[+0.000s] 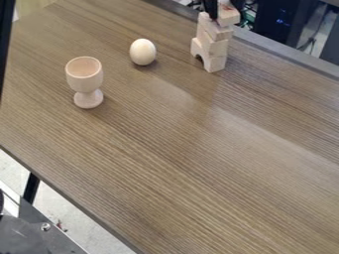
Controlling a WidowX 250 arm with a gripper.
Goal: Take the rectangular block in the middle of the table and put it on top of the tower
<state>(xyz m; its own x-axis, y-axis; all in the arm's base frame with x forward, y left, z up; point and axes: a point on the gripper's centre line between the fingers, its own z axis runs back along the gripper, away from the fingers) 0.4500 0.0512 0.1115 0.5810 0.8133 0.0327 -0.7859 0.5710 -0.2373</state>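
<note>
1. The pale, rectangular wooden block (229,16) is sitting up at the head of the light wooden block tower (214,45), out towards its right side, by the far edge of the brown wood-grain counter (165,154).
2. The black robot hand (223,8) is hanging down at the top edge of the view, right by that block. Whether it is gripping the block or already letting it go, I cannot tell.
3. As for what is done: the lifting and the carrying across are looking finished, since the block is being found at the tower and not in the middle of the counter.
4. The tower is standing upright beneath, its lower pieces stacking up from an arched wooden block (214,63) at the foot.
5. What is left is probably the last bit of settling. The block is appearing to jut out past the piece under it, so its seating is still needing a check, and perhaps a small nudge inwards.
6. After that, only a clean release and a straight lift away are remaining; a sideways brush could be tipping the narrow stack.
7. The cream-coloured ball (142,52) and the pale wooden goblet (84,79) are standing well apart from the tower, playing no part in the job.
</note>
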